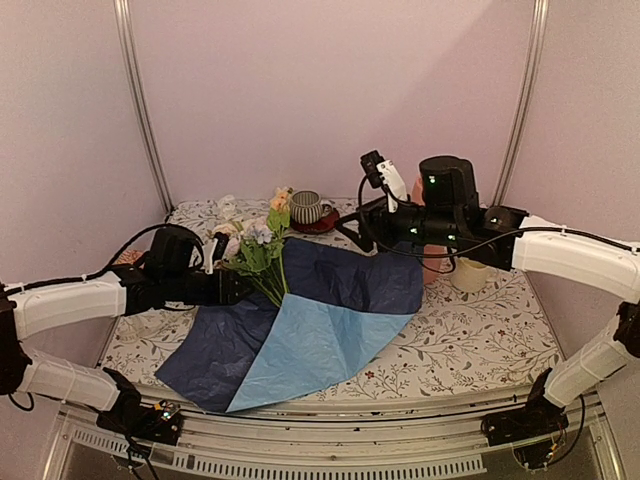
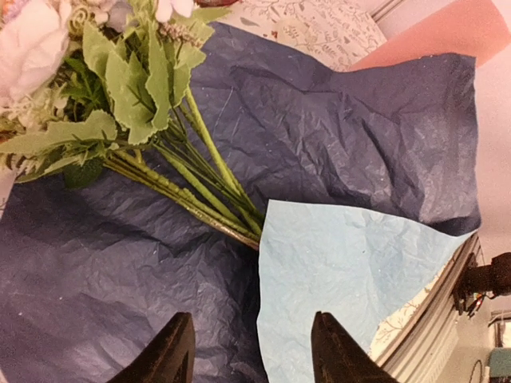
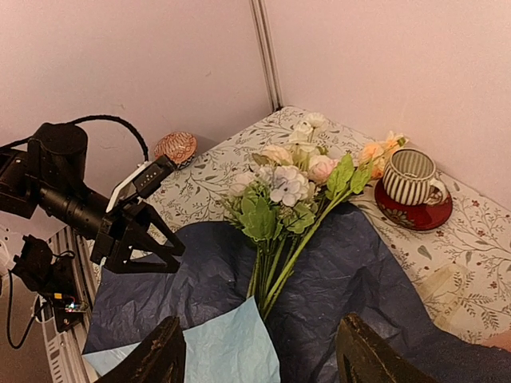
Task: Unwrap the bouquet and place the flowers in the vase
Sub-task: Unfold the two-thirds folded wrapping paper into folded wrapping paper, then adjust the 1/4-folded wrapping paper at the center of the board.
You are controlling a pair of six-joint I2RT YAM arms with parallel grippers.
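The bouquet lies unwrapped: its crinkled blue paper point(image 1: 340, 285) is spread flat, with a light-blue underside point(image 2: 351, 271) folded up at the front. The flowers point(image 1: 258, 248) lie on the paper's back-left part, blooms point(image 3: 289, 179) toward the back and green stems point(image 2: 204, 179) toward the fold. My left gripper point(image 1: 228, 286) hovers open just left of the stems, nothing between its fingers point(image 2: 253, 315). My right gripper point(image 1: 350, 226) hangs open above the paper's far side, empty point(image 3: 262, 321). The salmon-pink vase point(image 1: 432, 264) stands behind the right arm, mostly hidden.
A striped cup point(image 1: 305, 207) on a red saucer point(image 3: 415, 211) stands at the back, right of the blooms. A cream mug point(image 1: 470, 275) sits right of the vase. A small patterned round object point(image 3: 176, 146) lies by the back-left wall. The floral tablecloth point(image 1: 480, 340) shows at the front right.
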